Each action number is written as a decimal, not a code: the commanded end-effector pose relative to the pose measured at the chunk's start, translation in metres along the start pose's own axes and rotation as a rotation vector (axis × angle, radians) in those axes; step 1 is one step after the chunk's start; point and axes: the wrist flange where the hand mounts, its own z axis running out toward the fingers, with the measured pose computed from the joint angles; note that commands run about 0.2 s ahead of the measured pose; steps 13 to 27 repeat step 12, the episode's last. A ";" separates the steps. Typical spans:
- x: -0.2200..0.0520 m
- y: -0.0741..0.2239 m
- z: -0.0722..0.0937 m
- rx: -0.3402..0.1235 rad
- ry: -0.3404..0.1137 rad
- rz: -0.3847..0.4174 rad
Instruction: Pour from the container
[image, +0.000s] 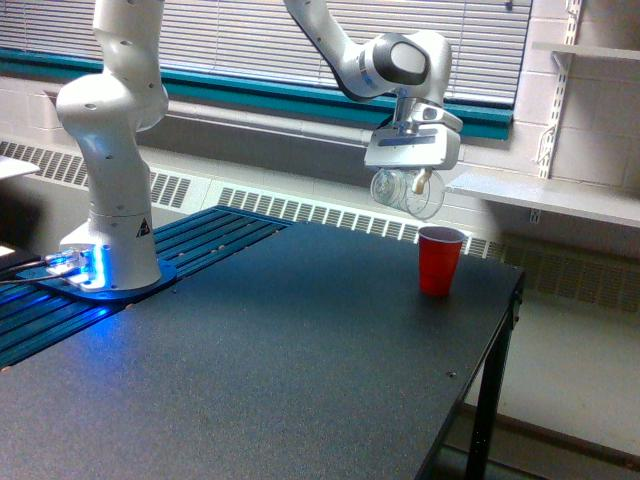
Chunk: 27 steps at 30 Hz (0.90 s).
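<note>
- I see the gripper (408, 183) in the upper right of the frame, hanging from the white arm (345, 55) with its fingers clenched on the container (408, 192).
- The container is a clear cup, tipped onto its side, held in the air above the table (280, 340); it looks empty now.
- The container sits above the red cup (440, 260) and a little toward the frame's left of it, apart from it, with open air between the 2.
- The red cup stands upright near the table's far right corner, right of centre in the frame.
- The arm's base (108, 200) stands at the left of the frame on a blue-lit plate (85, 275).
- Behind the gripper I see window blinds (250, 40) across the top and a white shelf (560, 200) at the right edge.
</note>
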 end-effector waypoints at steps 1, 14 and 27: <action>-0.001 -0.002 -0.008 0.007 -0.002 -0.012; -0.003 0.000 -0.012 0.019 0.014 0.007; -0.003 0.000 -0.012 0.019 0.014 0.007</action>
